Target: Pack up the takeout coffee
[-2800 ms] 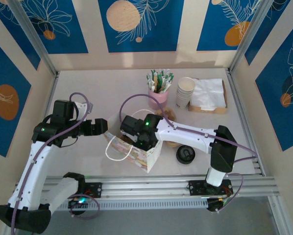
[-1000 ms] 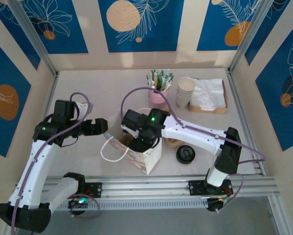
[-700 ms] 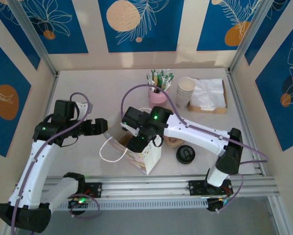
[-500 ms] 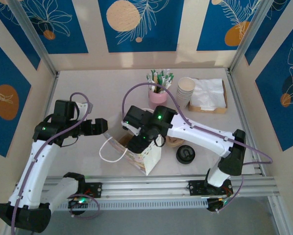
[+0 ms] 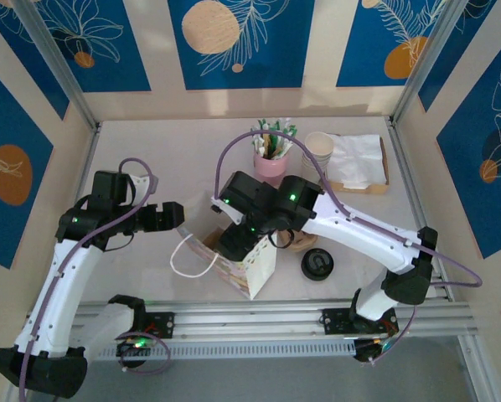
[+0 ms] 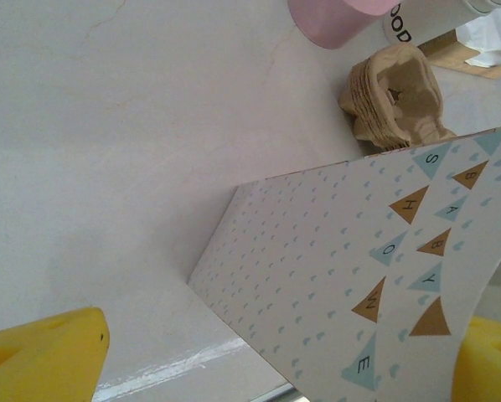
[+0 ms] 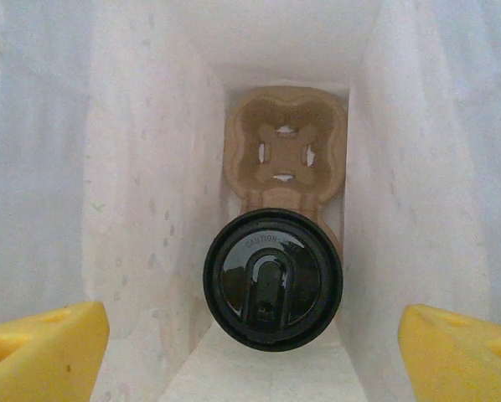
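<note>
Looking straight down in the right wrist view, the takeout coffee [image 7: 273,279] shows its round black lid. It stands in a brown cup tray [image 7: 284,151] at the bottom of the white paper bag [image 7: 142,209]. My right gripper [image 7: 250,339] is open above it, with the yellow fingertips [image 7: 41,347] wide apart and clear of the lid. From above, the right gripper [image 5: 237,241] hangs over the mouth of the bag [image 5: 255,266]. The left gripper [image 5: 173,216] is open just left of the bag, whose pennant-printed side [image 6: 376,276] faces its camera.
A black lid stack [image 5: 316,265] lies right of the bag, and spare brown trays [image 5: 301,242] sit behind it. At the back stand a pink cup of sticks [image 5: 270,159], stacked cream cups [image 5: 319,155] and a napkin tray [image 5: 357,161]. The bag's handle [image 5: 186,256] loops out left.
The right arm's elbow has swung out to the right and its wrist has risen, while the gripper stays over the bag mouth. The left arm has not moved.
</note>
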Robot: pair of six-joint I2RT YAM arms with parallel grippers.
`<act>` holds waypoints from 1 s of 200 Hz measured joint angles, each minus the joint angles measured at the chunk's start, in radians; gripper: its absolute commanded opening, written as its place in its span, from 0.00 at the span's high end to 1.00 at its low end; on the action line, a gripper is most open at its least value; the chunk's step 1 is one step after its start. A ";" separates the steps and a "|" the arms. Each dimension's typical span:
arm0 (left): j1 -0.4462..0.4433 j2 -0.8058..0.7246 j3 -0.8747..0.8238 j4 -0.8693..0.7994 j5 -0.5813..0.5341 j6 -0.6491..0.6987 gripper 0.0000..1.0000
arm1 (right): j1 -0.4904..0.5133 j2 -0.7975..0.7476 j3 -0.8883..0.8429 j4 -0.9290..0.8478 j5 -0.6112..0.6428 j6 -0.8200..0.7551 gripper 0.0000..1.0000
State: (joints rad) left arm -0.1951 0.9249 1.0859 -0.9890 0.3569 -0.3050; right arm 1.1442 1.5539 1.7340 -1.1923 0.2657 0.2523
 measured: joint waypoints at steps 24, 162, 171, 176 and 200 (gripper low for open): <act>0.000 0.000 0.011 0.000 0.000 -0.010 0.08 | 0.000 -0.023 0.009 0.003 0.004 0.011 0.10; 0.000 -0.005 0.097 0.004 0.019 -0.063 0.08 | -0.019 -0.124 0.045 0.032 0.015 0.045 0.25; 0.000 -0.008 0.101 0.004 0.019 -0.064 0.07 | -0.019 -0.124 0.045 0.029 0.015 0.045 0.26; 0.000 -0.011 0.105 0.004 0.018 -0.064 0.07 | -0.019 -0.124 0.045 0.027 0.016 0.045 0.27; 0.000 -0.029 0.116 0.003 0.005 -0.067 0.07 | -0.019 -0.130 0.045 0.026 0.021 0.045 0.27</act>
State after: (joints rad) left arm -0.1947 0.8955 1.2015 -0.9855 0.3618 -0.3721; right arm 1.1255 1.4242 1.7786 -1.1667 0.2867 0.2974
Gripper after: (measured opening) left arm 0.927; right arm 0.732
